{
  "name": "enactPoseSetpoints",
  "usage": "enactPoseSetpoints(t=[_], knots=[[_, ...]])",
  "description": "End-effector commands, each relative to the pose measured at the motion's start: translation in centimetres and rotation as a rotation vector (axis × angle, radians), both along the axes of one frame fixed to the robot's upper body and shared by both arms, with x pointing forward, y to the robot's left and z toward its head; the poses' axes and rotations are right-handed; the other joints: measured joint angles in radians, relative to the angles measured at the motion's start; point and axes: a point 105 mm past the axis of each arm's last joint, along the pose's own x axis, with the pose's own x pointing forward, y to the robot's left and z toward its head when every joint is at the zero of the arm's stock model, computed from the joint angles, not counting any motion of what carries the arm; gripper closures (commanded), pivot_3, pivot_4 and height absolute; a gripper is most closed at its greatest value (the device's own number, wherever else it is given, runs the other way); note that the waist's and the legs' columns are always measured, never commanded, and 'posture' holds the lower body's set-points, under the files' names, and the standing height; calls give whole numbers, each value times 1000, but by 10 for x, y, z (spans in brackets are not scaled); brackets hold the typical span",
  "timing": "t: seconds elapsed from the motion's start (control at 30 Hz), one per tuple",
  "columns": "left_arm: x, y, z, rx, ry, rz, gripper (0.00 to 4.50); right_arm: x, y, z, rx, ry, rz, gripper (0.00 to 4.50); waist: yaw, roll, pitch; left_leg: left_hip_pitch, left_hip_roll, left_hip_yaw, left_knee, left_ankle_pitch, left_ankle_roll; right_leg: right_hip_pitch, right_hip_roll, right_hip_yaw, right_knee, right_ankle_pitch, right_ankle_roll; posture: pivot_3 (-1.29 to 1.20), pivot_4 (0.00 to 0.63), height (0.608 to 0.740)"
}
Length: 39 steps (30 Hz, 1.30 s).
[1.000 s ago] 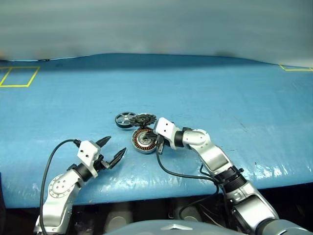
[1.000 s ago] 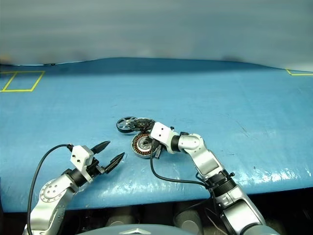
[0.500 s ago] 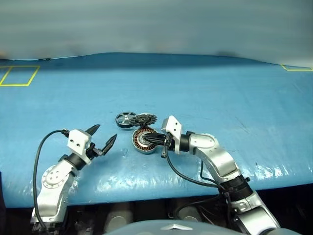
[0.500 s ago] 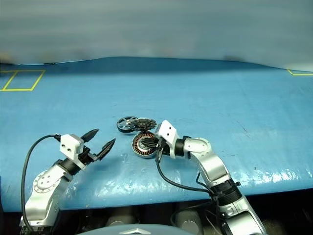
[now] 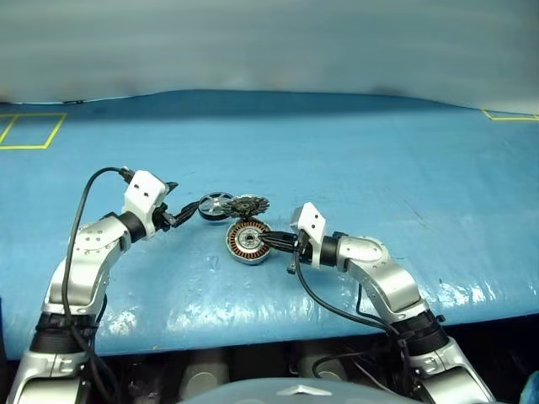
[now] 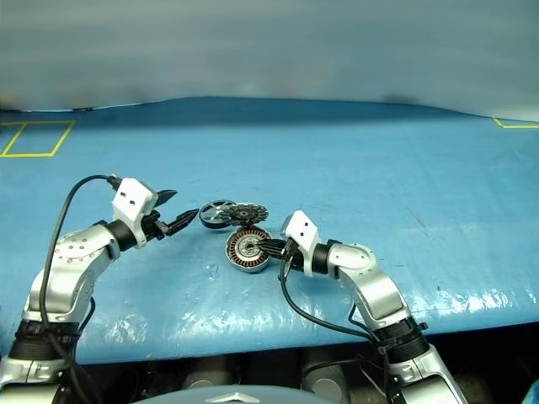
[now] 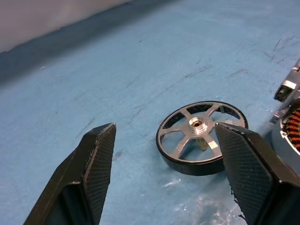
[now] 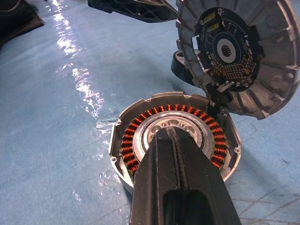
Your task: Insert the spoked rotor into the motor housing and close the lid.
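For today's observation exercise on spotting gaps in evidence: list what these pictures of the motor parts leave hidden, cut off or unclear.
- Motor housing: in the right wrist view the shut right hand covers its hub, so contact cannot be told.
- Lid: tilted; its lower edge hides behind the housing rim, so what props it is unclear.
- Spoked rotor: in the left wrist view a finger of the open left hand covers its edge.

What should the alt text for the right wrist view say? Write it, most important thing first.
The right gripper's shut black fingers rest over the open motor housing, its copper windings exposed. The lid leans tilted against the housing's far rim, on a blue table.
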Motion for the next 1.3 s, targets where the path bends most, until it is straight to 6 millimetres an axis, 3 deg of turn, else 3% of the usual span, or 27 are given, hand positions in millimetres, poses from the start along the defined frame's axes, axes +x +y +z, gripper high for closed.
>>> enactPoseSetpoints(t=[0.03, 0.2, 0.33, 0.47, 1.0, 1.3], knots=[[8, -1, 5, -15, 71, 32, 957, -1, -1, 13, 28, -46, -12, 4500, 0, 0, 0, 0, 0, 0, 0, 0, 0, 0, 0, 0, 0, 0, 0, 0, 150, 740], [12, -7, 12, 82, 183, 14, 957, 1, -4, 15, 31, -55, -38, 4500, -3, -1, 0, 0, 0, 0, 0, 0, 0, 0, 0, 0, 0, 0, 0, 0, 150, 740], [21, -5, 31, 275, 202, 1, 957, 3, -9, 16, 22, -61, -48, 4500, -4, -3, 3, 0, 0, -1, 0, 0, 0, -1, 1, 0, 1, 0, 0, 0, 150, 740], [31, -26, 42, 341, 255, -74, 957, 4, -17, 18, -15, -58, -49, 4500, 3, -5, 5, -1, 0, 0, 1, 0, 0, -1, 1, 1, -1, 0, 0, 0, 150, 740], [40, -45, 3, 497, 418, -174, 957, 2, -17, 18, -27, -71, -74, 4500, -3, -5, 7, -3, 0, 1, 2, 0, 0, -2, 2, 4, 0, 0, 1, 0, 150, 740], [42, -43, 19, 505, 358, -173, 957, 2, -19, 17, -38, -65, -74, 4500, -4, -5, 7, -3, 0, 1, 4, 0, 0, -2, 2, 4, 2, 1, 2, 0, 150, 740]])
